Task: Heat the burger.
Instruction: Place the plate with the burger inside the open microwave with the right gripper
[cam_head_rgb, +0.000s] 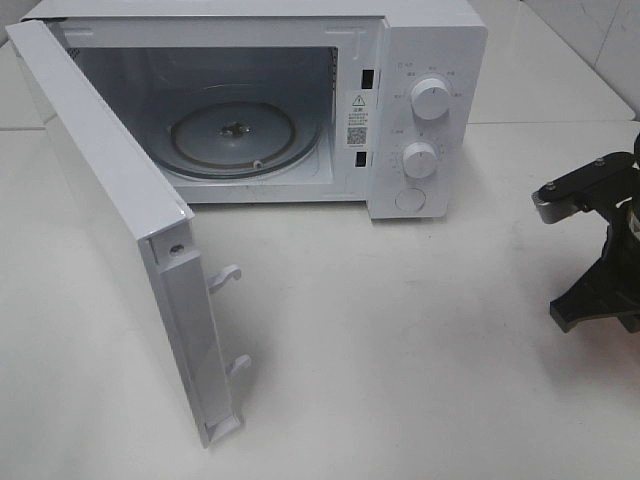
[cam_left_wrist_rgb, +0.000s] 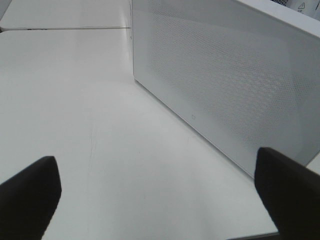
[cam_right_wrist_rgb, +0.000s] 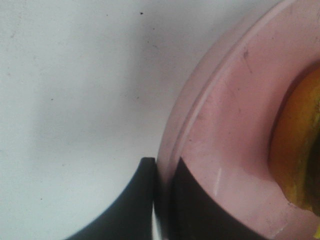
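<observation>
R tool (cam_right_wrist_rgb: 162, 172) pinches smooth round pink plate (cam_right_wrist_rgb: 225, 125) rim w/ glossy burger (cam_right_wrist_rgb: 300, 135)

Microwave (cam_head_rgb: 430, 60) on white table (cam_head_rgb: 400, 340), door (cam_head_rgb: 110, 220) open; pink plate (cam_right_wrist_rgb: 235, 125).

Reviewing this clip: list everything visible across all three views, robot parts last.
microwave: one, white, back of table, door swung open
glass turntable: one, clear, inside microwave
knobs: two, white, microwave's right panel
pink plate: one, pink, rim between right pincer's fingers
burger: one, yellow-orange edge visible, on plate
table: one, white, under everything
left pincer: one, black, open, near door's outer face
right pincer: one, black, shut on plate rim
</observation>
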